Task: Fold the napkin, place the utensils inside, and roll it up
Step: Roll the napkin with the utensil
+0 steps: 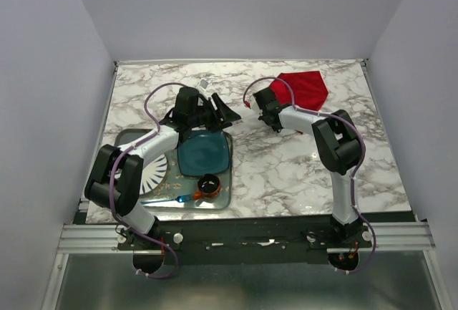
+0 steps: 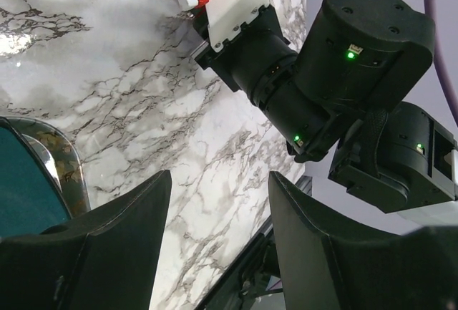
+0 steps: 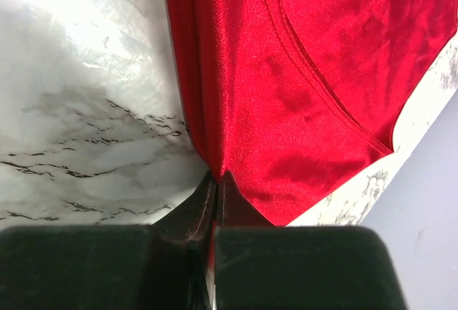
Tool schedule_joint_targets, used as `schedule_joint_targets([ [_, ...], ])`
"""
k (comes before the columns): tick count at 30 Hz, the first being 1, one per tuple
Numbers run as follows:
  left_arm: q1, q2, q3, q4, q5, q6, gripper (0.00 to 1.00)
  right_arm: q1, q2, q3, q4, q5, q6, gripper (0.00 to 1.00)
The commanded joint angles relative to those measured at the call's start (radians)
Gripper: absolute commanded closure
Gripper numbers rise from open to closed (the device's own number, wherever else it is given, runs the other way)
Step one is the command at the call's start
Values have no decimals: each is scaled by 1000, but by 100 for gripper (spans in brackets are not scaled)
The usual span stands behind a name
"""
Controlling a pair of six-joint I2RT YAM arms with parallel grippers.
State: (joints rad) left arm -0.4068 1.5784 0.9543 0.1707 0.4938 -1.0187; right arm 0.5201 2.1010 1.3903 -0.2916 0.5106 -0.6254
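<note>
napkin spot: the napkin (image 1: 306,88) is at the far right of the table (image 1: 286,170), bunched and partly doubled over itself, well apart from the tray (image 1: 125,138) on the left

right jaws: the right gripper (image 3: 217,179) has its jaws pressed together on the napkin's near edge, and it looks like a pinch of a few layers rather than one

left jaws: the left gripper (image 2: 220,185) hangs over bare marble just beyond the teal plate (image 1: 204,154), jaws wide apart, nothing in them

feel: shiny, satin-looking cloth, so my guess is very light, totally floppy and kinda slippery, and the layers will probably slide over each other when dragged

where to grab: I'd go for the stitched hem or a corner, since a fold in the middle would just bunch up more

watch out: with one pinch point the rest will drape and trail, so a second hold on another corner looks like the way to spread it flat
</note>
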Motion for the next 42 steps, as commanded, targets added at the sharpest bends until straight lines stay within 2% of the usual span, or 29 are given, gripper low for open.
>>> schedule_joint_targets([
  [1, 11, -15, -15, 24, 11, -6, 35, 4, 21, 29, -60, -17, 39, 96],
  [4, 13, -15, -14, 29, 11, -11, 35, 6, 17, 30, -84, -17, 59, 99],
  [20, 26, -63, -94, 36, -4, -6, 34, 60, -96, -7, -285, -159, 331, 100],
  [28, 28, -87, -141, 52, -6, -8, 34, 86, -170, -30, -325, -306, 463, 99],
  [34, 14, -28, -112, 64, 11, -23, 34, 86, -174, -20, -328, -388, 475, 99],
  [42, -75, 132, 15, -22, -18, -96, 32, 58, -148, 3, -330, -497, 458, 99],
])
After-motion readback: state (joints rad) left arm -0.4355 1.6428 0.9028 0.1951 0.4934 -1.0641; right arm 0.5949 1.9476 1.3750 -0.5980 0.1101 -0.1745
